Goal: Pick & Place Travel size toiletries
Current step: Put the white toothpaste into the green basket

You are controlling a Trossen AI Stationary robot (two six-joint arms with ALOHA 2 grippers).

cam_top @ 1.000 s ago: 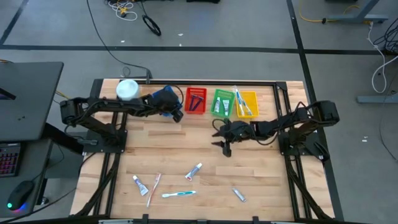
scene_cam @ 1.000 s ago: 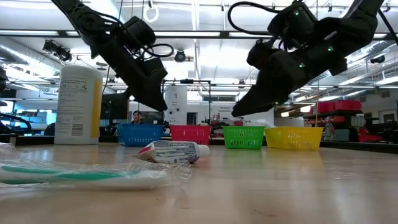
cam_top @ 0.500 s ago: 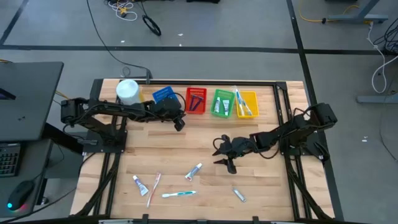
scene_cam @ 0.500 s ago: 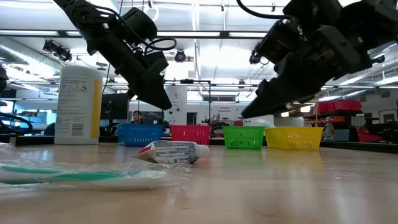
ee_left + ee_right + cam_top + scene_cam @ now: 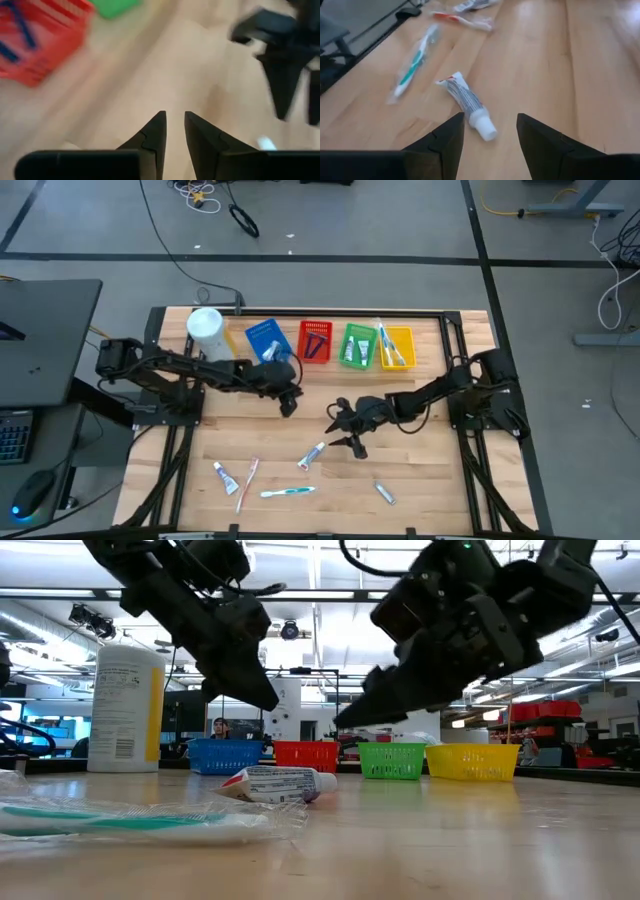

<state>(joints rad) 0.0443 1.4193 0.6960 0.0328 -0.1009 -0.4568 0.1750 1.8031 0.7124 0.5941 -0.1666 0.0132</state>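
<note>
A white toothpaste tube [image 5: 313, 453] lies flat on the wood, its cap end [image 5: 485, 128] toward my right gripper [image 5: 490, 120]. That gripper [image 5: 346, 432] hovers open just over it, a finger on either side of the cap without touching. My left gripper [image 5: 291, 406] hangs over bare wood near the table's middle, its fingers [image 5: 175, 120] a narrow gap apart with nothing between them. Nearer the front edge lie a second tube [image 5: 224, 476], a pink toothbrush [image 5: 247, 483], a wrapped green toothbrush [image 5: 288, 492] and a third tube [image 5: 385, 493].
Along the far edge stand a blue basket [image 5: 265, 340], a red basket [image 5: 315, 342] holding razors, a green basket [image 5: 358, 345] and a yellow basket [image 5: 397, 347] holding toothbrushes. A white canister [image 5: 207, 330] stands at the far left. The two grippers are close together mid-table.
My left gripper has swung away from the blue basket toward the table's near edge, out over the middle. My right gripper has gone toward the near edge and then left, sinking toward the toothpaste tube. No object has moved.
</note>
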